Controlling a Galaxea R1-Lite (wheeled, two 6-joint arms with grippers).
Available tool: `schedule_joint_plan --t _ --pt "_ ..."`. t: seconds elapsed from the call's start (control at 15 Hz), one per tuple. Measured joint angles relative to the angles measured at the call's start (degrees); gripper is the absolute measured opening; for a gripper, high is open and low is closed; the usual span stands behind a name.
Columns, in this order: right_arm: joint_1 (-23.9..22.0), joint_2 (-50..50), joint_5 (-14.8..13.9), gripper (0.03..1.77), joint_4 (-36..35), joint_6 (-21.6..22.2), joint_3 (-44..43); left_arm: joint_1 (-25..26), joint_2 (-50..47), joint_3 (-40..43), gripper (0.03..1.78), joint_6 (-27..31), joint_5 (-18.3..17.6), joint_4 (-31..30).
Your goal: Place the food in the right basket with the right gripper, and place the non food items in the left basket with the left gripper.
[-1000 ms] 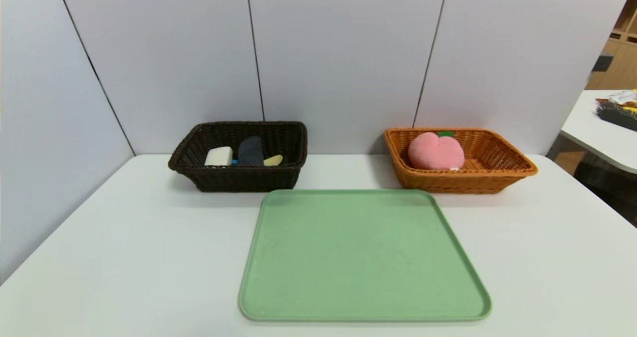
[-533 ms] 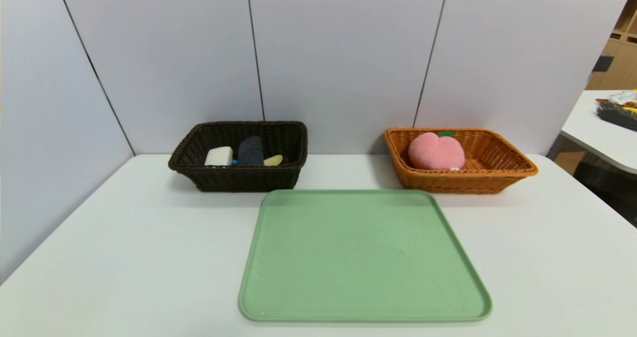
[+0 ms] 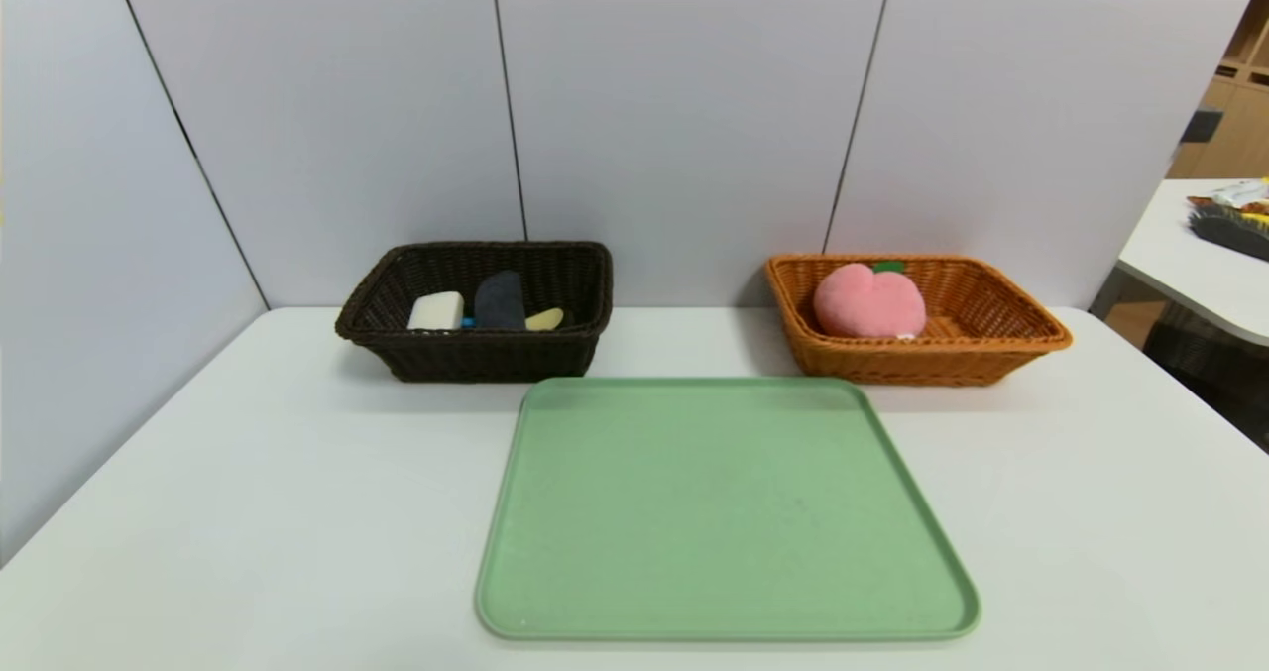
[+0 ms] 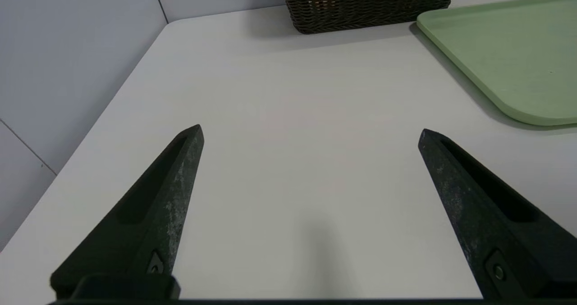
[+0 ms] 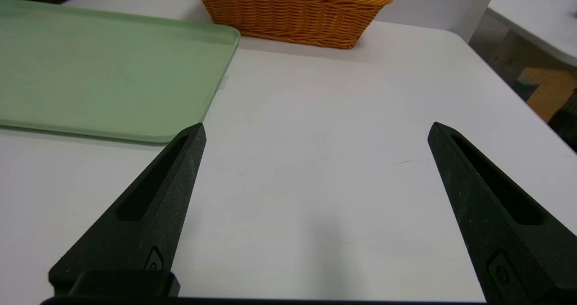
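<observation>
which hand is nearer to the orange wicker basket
Right. The right hand is open over the bare table on the near side of the orange wicker basket; the left hand is over the table's left part, left of the green tray.

You can see no change in the head view between the earlier pictures and now, at the far left, at the far right or on the near side. Nothing there has visibly shifted, come or gone. For what only your wrist views show, you cannot tell whether anything has changed since then.
</observation>
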Motion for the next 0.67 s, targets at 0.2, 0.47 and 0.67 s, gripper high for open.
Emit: schedule_joint_plan --t 0.2,0.47,0.67 --pt "-0.01 0.0 -2.16 1.7 0.2 5.05 0.05 0.0 0.0 0.02 1.69 -2.05 0.78 -0.13" --pt "-0.01 0.02 -2.28 1.7 0.04 6.88 0.07 -0.02 0.02 0.02 1.69 -2.23 1.49 -1.71" --pt "-0.01 0.02 -2.41 1.7 0.02 6.96 0.07 -0.02 0.02 0.02 1.69 -2.23 1.46 -1.71"
